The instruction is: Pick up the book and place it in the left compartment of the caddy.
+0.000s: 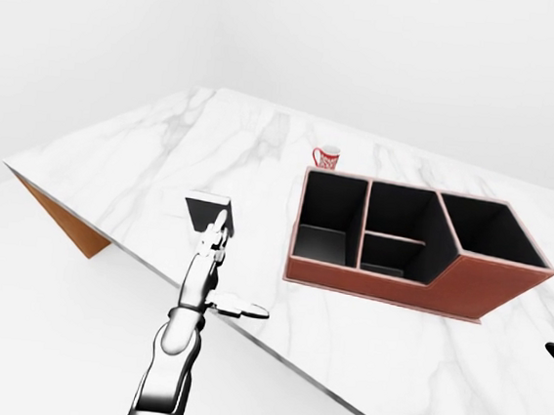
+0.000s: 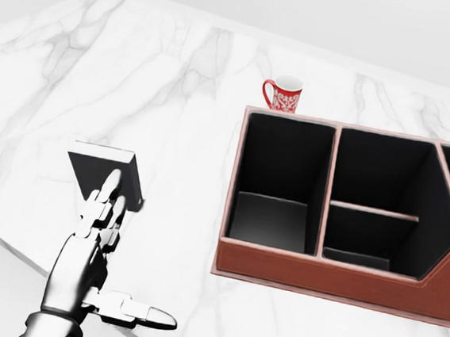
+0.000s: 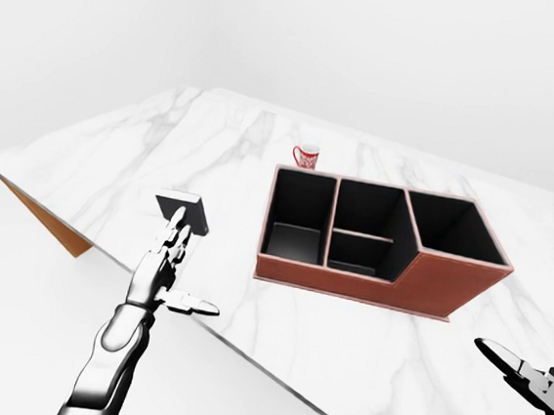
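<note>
I count one book (image 2: pixel 103 174), one caddy (image 2: pixel 334 278), one mug (image 2: pixel 285 95) and two hands in view. The book is dark with a pale page edge and sits on the worktop (image 2: pixel 184 93) close to its near-left edge, well apart from the caddy. My left hand (image 2: pixel 93 255) is spread, fingers (image 2: pixel 104 201) straight and pointing at the book, their tips overlapping its lower edge in the head view; I cannot tell if they touch it. The thumb sticks out sideways to the right. It grips nothing.

The caddy is reddish-brown with black insides and four compartments: a tall left one (image 2: pixel 275 181), two smaller middle ones split by a divider, and one on the right. The mug, red and white, stands just beyond the caddy's far left corner.

My right hand (image 3: pixel 526 377) shows at the lower right of the right-eye view, and its tip at the right edge of the left-eye view, fingers apart, holding nothing.

The worktop is white marble with grey veins and a thin metal edge; a wooden side (image 1: pixel 60 221) shows under its left corner. The walls and floor are plain white.
</note>
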Tool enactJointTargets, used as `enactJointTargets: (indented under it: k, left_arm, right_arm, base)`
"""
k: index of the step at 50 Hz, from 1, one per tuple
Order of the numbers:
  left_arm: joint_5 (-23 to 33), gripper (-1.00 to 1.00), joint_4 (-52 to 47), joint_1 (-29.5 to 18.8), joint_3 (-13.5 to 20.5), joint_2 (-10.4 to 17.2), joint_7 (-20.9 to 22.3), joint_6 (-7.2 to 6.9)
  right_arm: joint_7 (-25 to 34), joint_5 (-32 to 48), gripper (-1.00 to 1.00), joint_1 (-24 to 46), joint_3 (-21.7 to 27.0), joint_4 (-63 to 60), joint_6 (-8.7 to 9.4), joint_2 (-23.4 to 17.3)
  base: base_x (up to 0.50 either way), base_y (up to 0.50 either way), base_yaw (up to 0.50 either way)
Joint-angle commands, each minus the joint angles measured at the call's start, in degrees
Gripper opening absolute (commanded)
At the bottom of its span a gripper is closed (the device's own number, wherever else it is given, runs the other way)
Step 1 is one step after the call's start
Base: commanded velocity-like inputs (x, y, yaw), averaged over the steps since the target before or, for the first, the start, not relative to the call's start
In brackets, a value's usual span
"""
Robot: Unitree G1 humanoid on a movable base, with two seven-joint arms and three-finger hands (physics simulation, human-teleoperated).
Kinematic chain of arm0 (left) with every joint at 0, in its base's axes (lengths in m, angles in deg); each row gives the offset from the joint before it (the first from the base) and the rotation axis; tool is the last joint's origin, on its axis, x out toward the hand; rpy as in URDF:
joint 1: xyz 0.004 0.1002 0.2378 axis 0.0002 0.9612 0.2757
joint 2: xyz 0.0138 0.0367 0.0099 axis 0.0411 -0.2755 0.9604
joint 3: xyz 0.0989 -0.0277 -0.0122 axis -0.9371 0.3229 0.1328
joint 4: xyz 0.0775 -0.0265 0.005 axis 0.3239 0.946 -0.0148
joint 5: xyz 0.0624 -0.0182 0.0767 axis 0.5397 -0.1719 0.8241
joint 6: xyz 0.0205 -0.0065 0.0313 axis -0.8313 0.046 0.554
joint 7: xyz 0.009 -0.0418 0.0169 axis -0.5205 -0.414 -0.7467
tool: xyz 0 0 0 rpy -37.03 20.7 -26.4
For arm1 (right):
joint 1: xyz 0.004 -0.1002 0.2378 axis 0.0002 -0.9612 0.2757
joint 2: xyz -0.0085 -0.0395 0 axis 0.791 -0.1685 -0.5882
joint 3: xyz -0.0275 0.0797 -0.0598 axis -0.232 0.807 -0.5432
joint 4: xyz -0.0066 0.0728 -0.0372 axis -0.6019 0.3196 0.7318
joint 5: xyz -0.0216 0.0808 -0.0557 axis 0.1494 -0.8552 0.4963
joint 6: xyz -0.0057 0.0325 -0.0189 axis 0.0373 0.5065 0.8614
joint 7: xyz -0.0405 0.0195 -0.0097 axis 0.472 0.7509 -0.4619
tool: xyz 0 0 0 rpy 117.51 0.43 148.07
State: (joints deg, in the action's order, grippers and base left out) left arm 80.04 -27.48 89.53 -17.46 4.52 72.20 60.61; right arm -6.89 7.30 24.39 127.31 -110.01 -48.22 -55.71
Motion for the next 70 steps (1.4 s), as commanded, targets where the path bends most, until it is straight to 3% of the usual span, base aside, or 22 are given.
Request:
enactJointTargets:
  k: [1, 12, 57, 62, 70]
  left_arm:
    - [-0.45, 1.0, -0.69, 0.33, -0.25, -0.06, 0.67, 0.0]
    - [-1.05, 1.0, -4.45, 2.13, -1.13, -0.21, 1.52, 0.0]
    - [-2.03, 1.0, -2.75, 1.17, -0.45, -0.08, 1.85, 0.0]
    - [-1.68, 1.0, -8.18, 2.81, 0.6, -0.05, -0.4, 0.0]
    - [6.31, 1.0, -11.55, 3.76, -0.48, 0.1, -5.06, 0.0]
  right_arm:
    - [0.2, 0.38, 1.0, 0.14, -0.06, 0.38, 0.0, 0.09]
    - [0.03, 0.41, 1.0, 0.1, -0.08, 0.36, 0.0, 0.03]
    - [0.23, 0.05, 1.0, -0.06, -0.08, -0.46, 0.0, 0.18]
    - [1.15, 1.0, 1.0, -0.36, -0.52, -0.86, 0.0, 0.89]
    - [1.1, 0.91, 1.0, -0.28, -0.58, -0.51, 0.0, 0.77]
  base:
    - [0.17, 0.05, 0.0]
    - [0.17, 0.05, 0.0]
    - [0.16, 0.06, 0.0]
    - [0.01, 0.0, 0.0]
    - [0.0, 0.0, 0.0]
